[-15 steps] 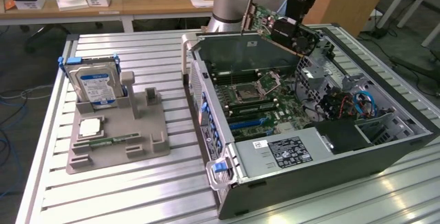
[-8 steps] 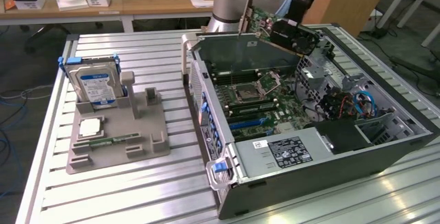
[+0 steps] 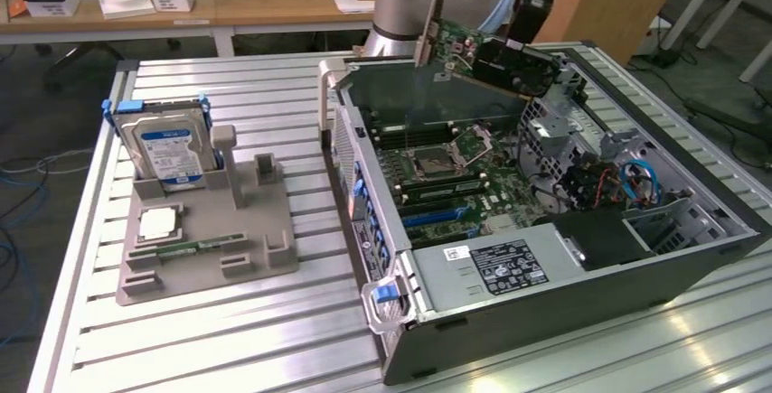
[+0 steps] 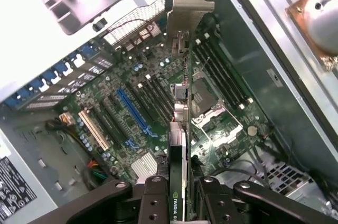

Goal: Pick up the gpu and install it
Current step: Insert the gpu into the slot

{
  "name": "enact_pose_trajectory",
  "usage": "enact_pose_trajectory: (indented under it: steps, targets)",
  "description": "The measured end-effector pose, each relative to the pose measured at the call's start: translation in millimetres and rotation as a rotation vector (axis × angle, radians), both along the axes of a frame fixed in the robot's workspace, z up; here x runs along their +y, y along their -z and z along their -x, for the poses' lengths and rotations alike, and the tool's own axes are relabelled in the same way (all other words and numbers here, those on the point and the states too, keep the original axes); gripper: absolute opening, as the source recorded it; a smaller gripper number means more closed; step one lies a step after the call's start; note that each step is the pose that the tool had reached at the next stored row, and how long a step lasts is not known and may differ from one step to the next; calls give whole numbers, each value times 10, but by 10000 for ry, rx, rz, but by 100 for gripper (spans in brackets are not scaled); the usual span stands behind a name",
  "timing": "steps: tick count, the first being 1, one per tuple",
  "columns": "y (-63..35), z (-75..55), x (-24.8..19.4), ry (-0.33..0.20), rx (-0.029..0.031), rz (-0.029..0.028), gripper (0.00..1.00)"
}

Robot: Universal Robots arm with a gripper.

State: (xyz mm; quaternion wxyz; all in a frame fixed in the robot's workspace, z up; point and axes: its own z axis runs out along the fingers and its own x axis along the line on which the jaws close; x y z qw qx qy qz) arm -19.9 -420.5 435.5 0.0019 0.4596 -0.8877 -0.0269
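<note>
Hanging above the far end of the open case [image 3: 675, 266], the gpu [image 3: 513, 66] was pinched edge-on in the gripper [image 4: 182, 187], and turning it to line up with the blue slot [image 4: 134, 110] looked like the trick.

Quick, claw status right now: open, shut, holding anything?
Claw: closed on the gpu, held above the open case.
</note>
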Motion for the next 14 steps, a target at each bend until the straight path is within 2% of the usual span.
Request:
enact_pose_trajectory:
  steps: [3, 8, 14]
  targets:
    - [24, 0, -1, -472, -37, 0, 26]
    - [71, 2, -10, -851, -73, 0, 26]
    - [126, 0, -10, -1906, -121, -2, 26]
